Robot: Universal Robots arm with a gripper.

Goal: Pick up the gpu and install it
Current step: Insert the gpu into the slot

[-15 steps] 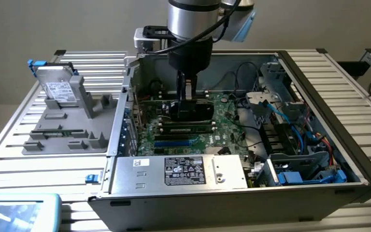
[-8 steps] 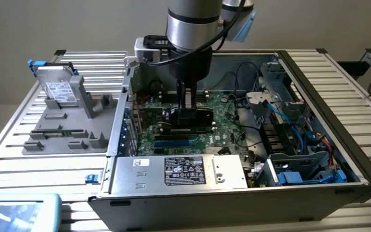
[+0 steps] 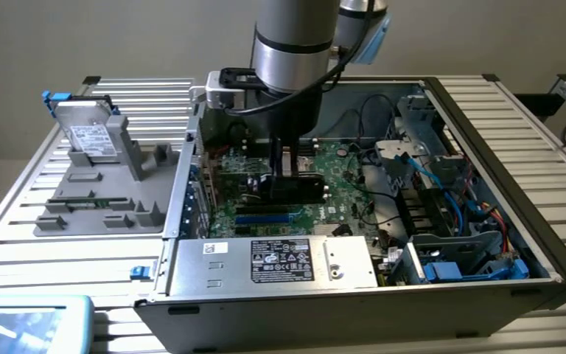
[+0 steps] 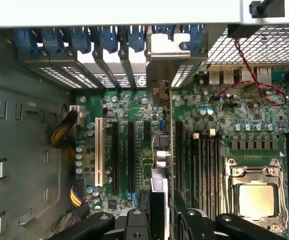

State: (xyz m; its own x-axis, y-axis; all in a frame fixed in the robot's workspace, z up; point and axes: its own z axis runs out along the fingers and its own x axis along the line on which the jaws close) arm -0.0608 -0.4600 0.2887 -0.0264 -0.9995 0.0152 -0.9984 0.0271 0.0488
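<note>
Silver-grey cylindrical arm (image 3: 293, 29), black band (image 3: 293, 49), black cable (image 3: 315, 87), blue cap (image 3: 376, 33), black screwed gripper (image 4: 160, 202).

Labels on the power supply (image 3: 281, 259) and hard drive (image 3: 91, 139) are unreadable.

We see the gpu (image 4: 159, 150) with its silvery metal bracket (image 4: 160, 57), a glossy green motherboard (image 4: 224, 107), a matt grey sheet-metal case (image 3: 362, 313) and a ribbed metal counter (image 3: 27, 221).
</note>
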